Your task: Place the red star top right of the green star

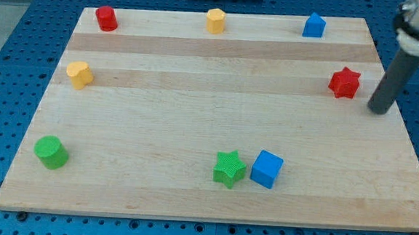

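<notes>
The red star (344, 83) lies near the board's right edge, in the upper half. The green star (229, 168) lies near the view's bottom, right of centre, with a blue cube (267, 169) close to its right side. My tip (377, 111) is the lower end of the dark rod at the right edge. It sits just right of the red star and slightly below it, with a small gap between them.
The wooden board (195, 116) also holds a red cylinder (106, 18) at top left, a yellow hexagon-like block (215, 20) at top centre, a blue house-shaped block (314, 25) at top right, a yellow block (79, 74) at left and a green cylinder (51, 152) at bottom left.
</notes>
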Motion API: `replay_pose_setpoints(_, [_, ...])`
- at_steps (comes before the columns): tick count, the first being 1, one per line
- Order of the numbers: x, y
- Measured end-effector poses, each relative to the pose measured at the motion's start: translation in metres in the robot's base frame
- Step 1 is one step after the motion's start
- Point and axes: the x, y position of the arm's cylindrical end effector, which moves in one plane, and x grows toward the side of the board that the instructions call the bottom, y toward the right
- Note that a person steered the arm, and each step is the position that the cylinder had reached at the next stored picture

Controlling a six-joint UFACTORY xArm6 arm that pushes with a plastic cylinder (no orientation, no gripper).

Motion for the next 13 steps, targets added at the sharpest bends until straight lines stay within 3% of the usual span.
replay_pose_setpoints(1, [-0.021, 0.032])
replay_pose_setpoints(2, [-0.02, 0.002])
replay_pose_setpoints(3, [0.006, -0.069])
replay_pose_setpoints(4, [0.017, -0.083])
replay_pose_setpoints(5, [0.017, -0.041])
replay_pose_setpoints(6, [0.004, -0.012])
replay_pose_setpoints(8, [-0.061, -0.035])
replay_pose_setpoints(9, [-0.043, -0.084])
replay_pose_setpoints(10, [0.015, -0.142])
replay_pose_setpoints(11, [0.041, -0.175])
replay_pose_setpoints(13, [0.017, -0.183])
